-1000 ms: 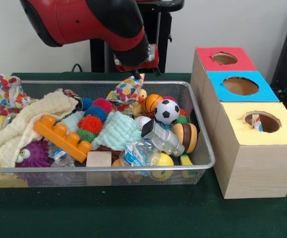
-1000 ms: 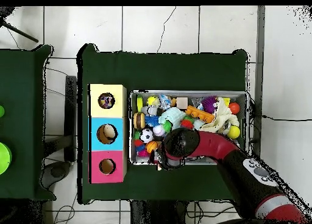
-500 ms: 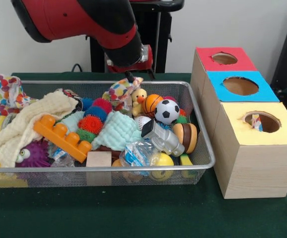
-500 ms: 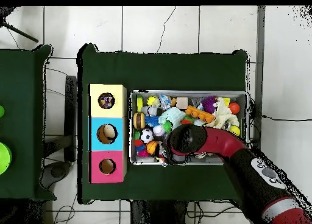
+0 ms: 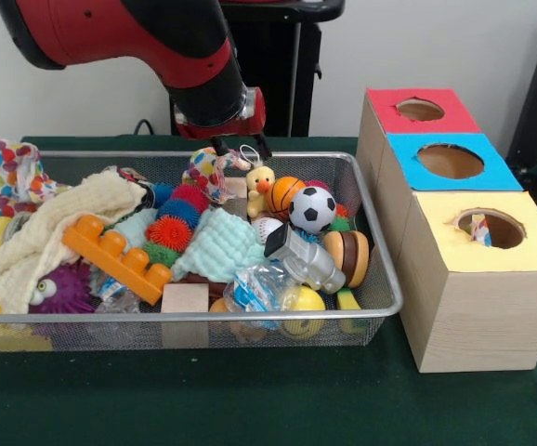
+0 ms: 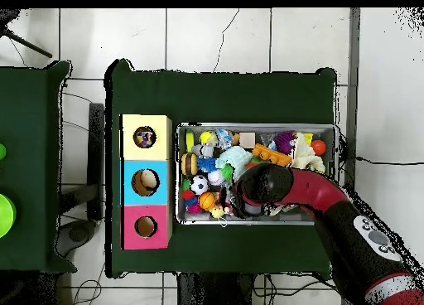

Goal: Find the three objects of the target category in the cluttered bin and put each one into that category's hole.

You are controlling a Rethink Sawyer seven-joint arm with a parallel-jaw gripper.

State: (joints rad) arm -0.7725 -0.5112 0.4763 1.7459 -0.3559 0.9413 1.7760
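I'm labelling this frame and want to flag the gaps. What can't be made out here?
- Tool, front view: too small and dark against the patterned cloth to tell whether it grips it; in the overhead view the red and black arm covers it.
- Yellow-topped box's hole, front view: the rim hides most of the item inside.
- Wire mesh bin, front view: toys lying underneath are buried by the upper layer.

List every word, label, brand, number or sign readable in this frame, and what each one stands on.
No text can be read in either view.
Clear plastic packet with blue print, at the front of the wire bin: too blurred to read.
Arm and gripper: no legible marking.
Red box top, blue box top and yellow box top: plain colour, no lettering.
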